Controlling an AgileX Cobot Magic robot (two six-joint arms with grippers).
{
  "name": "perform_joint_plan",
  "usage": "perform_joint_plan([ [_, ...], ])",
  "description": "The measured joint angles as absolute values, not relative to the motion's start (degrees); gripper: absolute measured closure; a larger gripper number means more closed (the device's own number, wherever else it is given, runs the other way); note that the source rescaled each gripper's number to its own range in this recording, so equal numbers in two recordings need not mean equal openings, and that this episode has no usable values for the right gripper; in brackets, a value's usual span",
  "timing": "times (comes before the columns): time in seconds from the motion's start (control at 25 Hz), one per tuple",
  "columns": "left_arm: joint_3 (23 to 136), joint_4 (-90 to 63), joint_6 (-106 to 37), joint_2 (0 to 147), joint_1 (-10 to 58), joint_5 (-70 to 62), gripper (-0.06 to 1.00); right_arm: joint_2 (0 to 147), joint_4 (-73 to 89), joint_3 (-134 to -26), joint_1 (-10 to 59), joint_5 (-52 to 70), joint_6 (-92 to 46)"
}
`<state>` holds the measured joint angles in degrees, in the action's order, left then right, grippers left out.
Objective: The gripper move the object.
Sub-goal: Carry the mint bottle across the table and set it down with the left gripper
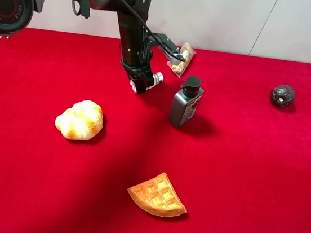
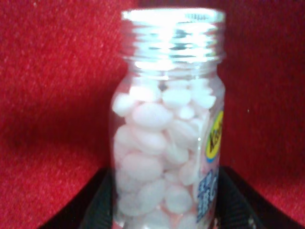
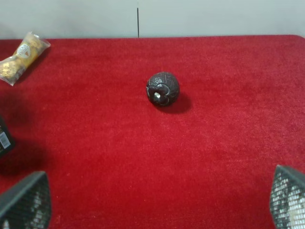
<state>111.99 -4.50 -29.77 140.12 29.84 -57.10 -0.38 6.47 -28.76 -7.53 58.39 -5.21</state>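
From the high camera we see the left arm reaching in from the upper left over the red worktop (image 1: 239,178). Its left pincer (image 1: 142,83) sits at the rear middle and pinches the bottle (image 1: 156,78), whose white cap pokes out sideways toward the dark grey pump bottle (image 1: 185,103). The pump bottle stands upright just beside it. Just behind them lies a clear snack packet (image 1: 181,59). A dark ball (image 1: 282,96) rests well apart near the right edge. Nearer the front we find a bread roll (image 1: 79,119) on the left and a waffle wedge (image 1: 158,195) in the middle. We cannot tell from here whether the bottle touches the cloth.

In the left wrist view the bottle (image 2: 167,143) fills the picture. It is clear, packed with pale white and pink tablets, and has a ribbed white cap and a yellow-green mark on its label. The black fingers (image 2: 100,207) press against both sides of its lower body, with red cloth behind.

In the right wrist view the right pincer (image 3: 157,207) is spread wide, its two mesh-patterned fingertips at opposite edges with only bare cloth between them. The dark ball (image 3: 163,88) lies ahead of it, the snack packet (image 3: 21,57) lies far off to one side, and a sliver of the pump bottle (image 3: 4,138) shows at the edge.
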Motion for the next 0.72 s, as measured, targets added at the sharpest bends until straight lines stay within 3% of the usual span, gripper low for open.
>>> perform_joint_plan([
  [0.72, 123.8, -4.3, -26.8, 140.1, 29.8, -68.3, 0.94, -0.4, 6.5, -28.8, -7.5, 58.4, -5.2],
])
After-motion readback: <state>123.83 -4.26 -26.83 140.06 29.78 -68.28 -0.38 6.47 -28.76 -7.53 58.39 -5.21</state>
